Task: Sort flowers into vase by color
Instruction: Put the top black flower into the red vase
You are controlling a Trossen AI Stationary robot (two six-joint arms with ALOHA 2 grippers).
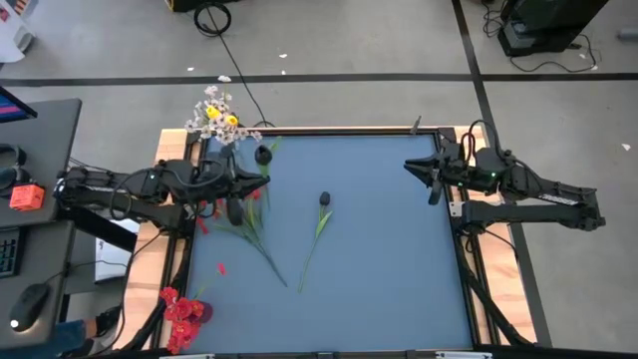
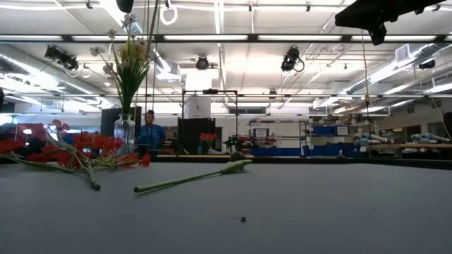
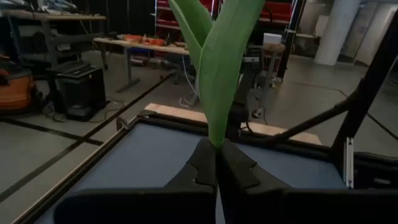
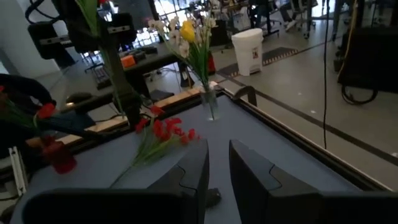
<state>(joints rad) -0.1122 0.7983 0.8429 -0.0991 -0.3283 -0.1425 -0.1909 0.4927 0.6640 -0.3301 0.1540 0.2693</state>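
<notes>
Table (image 1: 399, 259): a blue surface with a wooden border; both arms reach in over it from its two sides.

Left arm: it comes over the left edge, and the left gripper (image 3: 216, 163) is in the air near the far-left corner. Its jaws are closed on a green stem with leaves (image 3: 214, 68), and the dark bud (image 1: 263, 155) of this sprig shows close to the clear vase.

Right arm: it waits at the right edge, raised. The right gripper (image 4: 217, 167) has its jaws a little apart and holds nothing.

Clear vase (image 2: 124, 132): at the far-left corner, upright, already with yellow and white flowers (image 1: 217, 117) in it.

Red vase (image 4: 60, 157): at the near-left corner, with red flowers (image 1: 181, 314) in it, as far as I can judge.

Red sprigs on the surface (image 1: 239, 221): they lie near the left edge, below the left gripper.

Dark-bud sprig (image 1: 321, 221): it lies alone near the middle of the surface.

Step in hand: I judge that the left arm carries one sprig to a vase.

Next move: it calls for holding the stem end above the correct vase mouth and lowering it straight, because the leaves can catch the flowers already inside.
</notes>
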